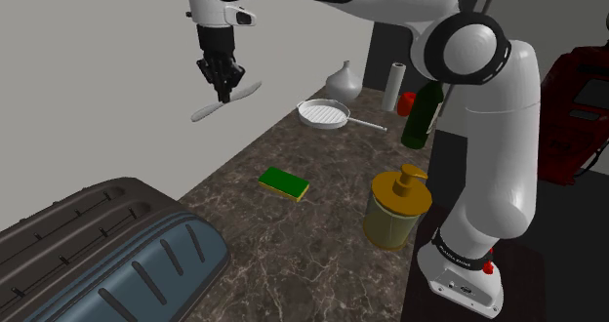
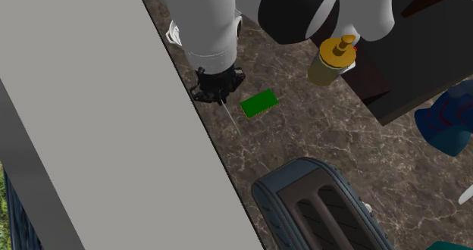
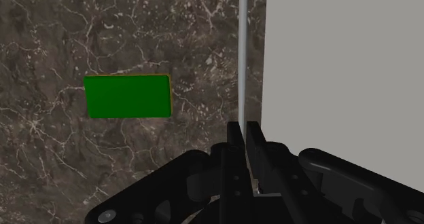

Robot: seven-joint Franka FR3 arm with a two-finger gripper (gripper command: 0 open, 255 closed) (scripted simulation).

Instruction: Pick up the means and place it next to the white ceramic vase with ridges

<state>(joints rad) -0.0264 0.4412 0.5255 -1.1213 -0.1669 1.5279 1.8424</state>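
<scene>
cannot see all of the dark ridged appliance (image 1: pixel 98 247), cut by the shoulder view's lower left corner, nor the dark green bottle (image 1: pixel 422 115), partly behind the arm (image 1: pixel 498 144). cannot follow the thin grey utensil (image 3: pixel 241 53) past the wrist view's edge, nor its end between the fingers (image 3: pixel 253 141).

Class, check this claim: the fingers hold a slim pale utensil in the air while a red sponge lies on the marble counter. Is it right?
No. The sponge is green, not red, as the shoulder view shows. The fingers do hold the slim pale utensil in the air, and the sponge lies on the marble counter.
</scene>
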